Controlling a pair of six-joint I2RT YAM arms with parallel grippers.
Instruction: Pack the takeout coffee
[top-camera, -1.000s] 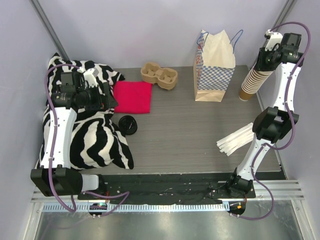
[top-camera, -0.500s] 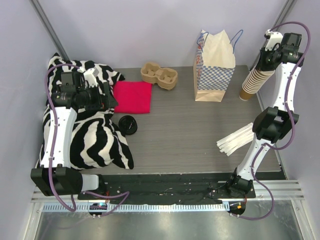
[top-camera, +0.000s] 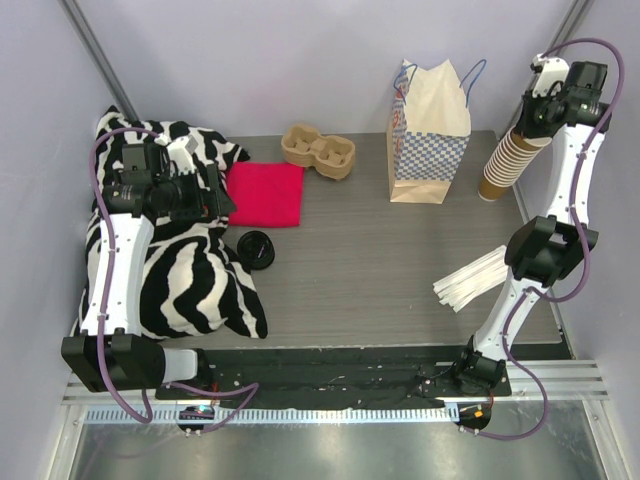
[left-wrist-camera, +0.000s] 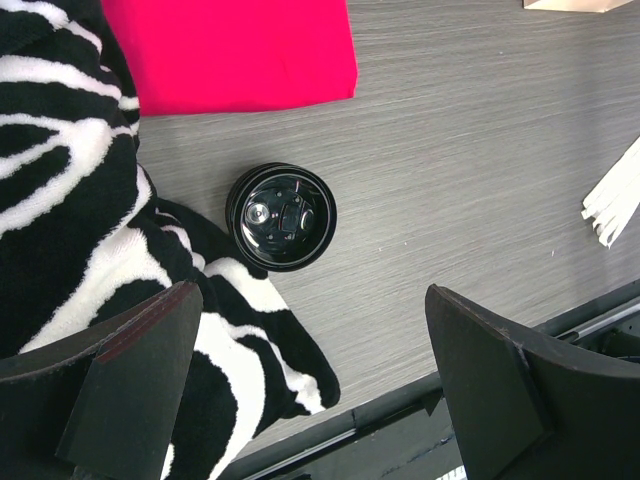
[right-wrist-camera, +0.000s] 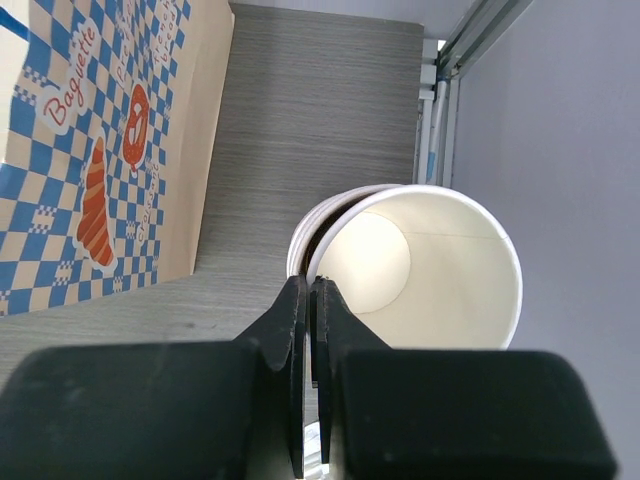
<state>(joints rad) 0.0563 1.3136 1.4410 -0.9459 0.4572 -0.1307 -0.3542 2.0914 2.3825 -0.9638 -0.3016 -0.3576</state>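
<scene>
Pinching the rim of the top cup (right-wrist-camera: 440, 270), the right gripper (right-wrist-camera: 311, 285) is closed at the stack (top-camera: 500, 165), right of the bag (top-camera: 428, 140). The left gripper (left-wrist-camera: 312, 295) hangs wide open above a black lid (left-wrist-camera: 282, 217) lying on the table (left-wrist-camera: 480, 130) against the zebra cloth (left-wrist-camera: 60, 180).

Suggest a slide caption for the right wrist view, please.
Right gripper pinches the rim of the top cup beside the checkered paper bag.

- Table (left-wrist-camera: 480, 150): matt grey wood grain, possibly laminate.
- Lid (left-wrist-camera: 281, 217): glossy black plastic.
- Red napkin (left-wrist-camera: 230, 50) and zebra blanket (left-wrist-camera: 60, 200): soft cloth.
- Top cup (right-wrist-camera: 440, 300): smooth paper.
- Bag (right-wrist-camera: 110, 130): matt printed paper.
- Right gripper (right-wrist-camera: 308, 292): matt black plastic.
</scene>
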